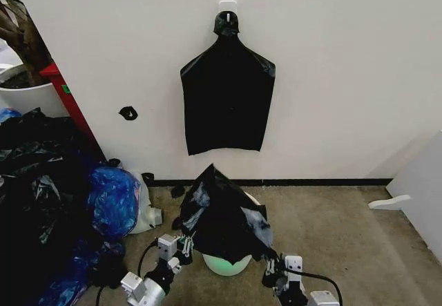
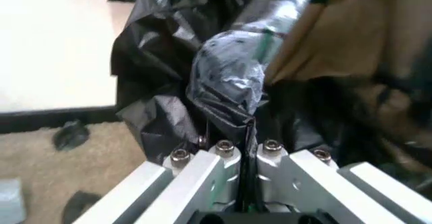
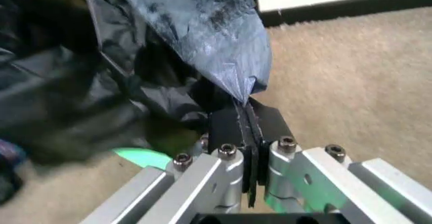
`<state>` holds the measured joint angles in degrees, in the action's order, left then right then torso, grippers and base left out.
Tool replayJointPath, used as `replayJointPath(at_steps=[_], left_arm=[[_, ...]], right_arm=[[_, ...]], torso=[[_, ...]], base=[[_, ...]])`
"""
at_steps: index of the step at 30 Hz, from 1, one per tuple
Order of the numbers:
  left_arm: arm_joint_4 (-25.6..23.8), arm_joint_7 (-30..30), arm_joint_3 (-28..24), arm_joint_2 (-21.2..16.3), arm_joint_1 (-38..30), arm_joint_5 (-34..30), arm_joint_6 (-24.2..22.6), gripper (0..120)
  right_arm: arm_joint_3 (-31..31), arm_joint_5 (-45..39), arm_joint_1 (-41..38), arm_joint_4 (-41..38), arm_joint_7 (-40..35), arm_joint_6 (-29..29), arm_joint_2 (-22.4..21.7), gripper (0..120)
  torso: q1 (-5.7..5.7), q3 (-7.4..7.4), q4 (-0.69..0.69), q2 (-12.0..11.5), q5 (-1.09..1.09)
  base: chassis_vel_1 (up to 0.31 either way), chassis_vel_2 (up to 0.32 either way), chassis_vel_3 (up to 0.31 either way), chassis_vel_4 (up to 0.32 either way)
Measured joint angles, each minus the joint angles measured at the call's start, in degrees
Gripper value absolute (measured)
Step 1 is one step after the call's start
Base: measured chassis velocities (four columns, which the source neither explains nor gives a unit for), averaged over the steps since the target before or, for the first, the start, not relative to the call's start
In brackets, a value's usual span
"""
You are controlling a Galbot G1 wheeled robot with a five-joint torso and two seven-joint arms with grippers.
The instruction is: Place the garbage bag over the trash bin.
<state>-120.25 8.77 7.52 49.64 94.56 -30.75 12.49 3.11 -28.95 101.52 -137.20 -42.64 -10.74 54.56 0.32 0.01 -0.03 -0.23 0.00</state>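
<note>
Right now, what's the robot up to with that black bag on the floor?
Both grippers hold the garbage bag, which is draped over the trash bin on the carpet. The left gripper is shut on the bag's left edge, the right gripper on its right edge. The bin's white base sticks out below the bag.

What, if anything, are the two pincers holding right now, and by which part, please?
Both hold the crinkled glossy black plastic garbage bag: the left pincer and right pincer each pinch its edge, on opposite sides.
</note>
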Motion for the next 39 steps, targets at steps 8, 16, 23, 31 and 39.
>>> replayJointPath(at_steps=[8, 16, 23, 31, 39], left_arm=[[-1.87, 7.88, -1.16, -0.84, 0.16, -0.64, -6.07, 0], [-3.22, 11.97, -2.15, -1.35, -1.93, -2.65, -13.13, 0], [-1.52, 12.66, -4.13, -0.4, -3.93, -3.35, -14.84, 0], [3.33, 13.28, -8.78, 2.71, -9.56, -3.86, -17.47, 0], [4.54, 13.53, -9.37, 4.03, -11.03, -4.68, -18.08, 0]], right_arm=[[0.09, -0.77, 0.27, -0.09, -2.73, -4.24, -2.1, 0], [2.76, -1.95, -2.82, 1.81, -3.07, -7.09, -1.74, 0], [3.94, -2.02, -5.26, 4.93, -3.32, -9.31, -1.66, 0], [4.3, -1.21, -9.51, 10.81, -3.27, -10.43, -0.67, 0], [4.25, 2.82, -10.72, 14.1, -1.53, -10.63, -0.47, 0]], torso=[[0.0, 0.0, 0.01, 0.0, 0.0], [0.0, 0.01, 0.0, 0.0, 0.0], [0.0, 0.01, 0.01, 0.0, 0.0], [0.0, 0.01, 0.01, 0.0, 0.01], [0.0, 0.01, 0.0, 0.0, 0.01]], base=[[0.0, 0.0, 0.0, 0.0], [0.0, 0.0, 0.0, 0.0], [0.0, 0.0, 0.0, 0.0], [0.0, 0.0, 0.0, 0.0], [0.0, 0.0, 0.0, 0.0]])
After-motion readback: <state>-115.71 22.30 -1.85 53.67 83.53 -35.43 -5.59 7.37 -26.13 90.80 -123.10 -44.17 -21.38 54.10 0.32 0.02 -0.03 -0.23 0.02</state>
